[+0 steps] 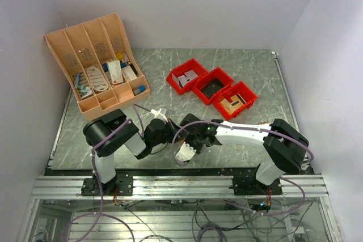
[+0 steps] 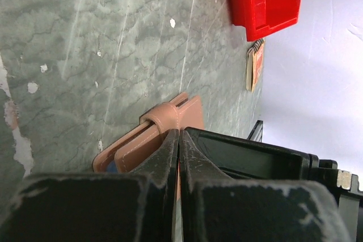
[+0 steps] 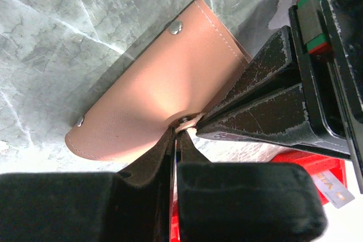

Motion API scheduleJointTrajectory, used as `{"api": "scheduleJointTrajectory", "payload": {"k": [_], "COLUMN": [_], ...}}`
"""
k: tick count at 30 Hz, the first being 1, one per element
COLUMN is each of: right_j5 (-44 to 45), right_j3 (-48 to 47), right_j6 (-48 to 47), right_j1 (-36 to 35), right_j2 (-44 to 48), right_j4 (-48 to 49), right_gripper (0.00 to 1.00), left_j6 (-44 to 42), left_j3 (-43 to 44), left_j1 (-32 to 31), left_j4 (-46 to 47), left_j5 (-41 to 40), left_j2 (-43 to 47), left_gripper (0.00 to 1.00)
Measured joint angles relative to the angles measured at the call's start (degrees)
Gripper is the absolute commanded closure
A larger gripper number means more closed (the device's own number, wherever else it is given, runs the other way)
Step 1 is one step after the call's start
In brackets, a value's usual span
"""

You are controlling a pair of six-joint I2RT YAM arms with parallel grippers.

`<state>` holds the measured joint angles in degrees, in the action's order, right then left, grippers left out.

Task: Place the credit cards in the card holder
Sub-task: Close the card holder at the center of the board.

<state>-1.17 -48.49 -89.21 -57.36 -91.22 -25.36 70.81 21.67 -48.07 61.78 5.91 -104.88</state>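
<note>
Low in the centre of the overhead view, the two arms meet just beyond the near rail. The right hand (image 3: 176, 135) is pressed together on the holder (image 3: 153, 83), nipping its near edge right beside a snap. The left hand (image 2: 178, 135) comes in from the right side of that wrist view. Its fingers are likewise closed, and a sliver of tan shows between them, so it seems to pinch the same edge. The holder is tan with its flap curved, two more snaps show along its far side, and the grey marbled surface (image 2: 113, 38) lies behind it. From overhead the hands hide it.

Farther back, right of centre, three red bins (image 1: 212, 88) stand touching in a slanting row. A pale card (image 3: 333, 188) shows against red at the lower right of the right wrist view. At the upper left stands an orange rack (image 1: 93, 63) with small items in its front slots.
</note>
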Motion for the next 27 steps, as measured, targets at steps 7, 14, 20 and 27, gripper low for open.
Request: {"api": "scheduleJointTrajectory", "payload": {"k": [7, 14, 20, 27], "right_j5": [4.04, 8.13, 12.81, 19.12], "right_j3": [-2.19, -5.18, -6.21, -8.59], "right_j6": [-1.27, -2.99, -3.45, -2.97], "right_j1": [-2.10, -4.13, -6.71, -10.10], "right_j2": [-2.16, -5.03, -6.93, -10.38], "right_j4": [-2.71, -6.49, -8.00, -10.73], "right_gripper": [1.00, 1.00, 1.00, 1.00], "left_j6": [0.66, 0.83, 1.20, 1.31], "left_j3": [-1.14, -1.70, -2.16, -2.40], "left_j1": [0.35, 0.63, 0.74, 0.79], "left_j4": [6.36, 10.43, 13.73, 15.52], "left_j5": [1.11, 2.08, 2.47, 2.78], "left_j2": [-3.28, -5.84, -7.63, -8.61], "left_gripper": [0.93, 0.93, 0.93, 0.93]}}
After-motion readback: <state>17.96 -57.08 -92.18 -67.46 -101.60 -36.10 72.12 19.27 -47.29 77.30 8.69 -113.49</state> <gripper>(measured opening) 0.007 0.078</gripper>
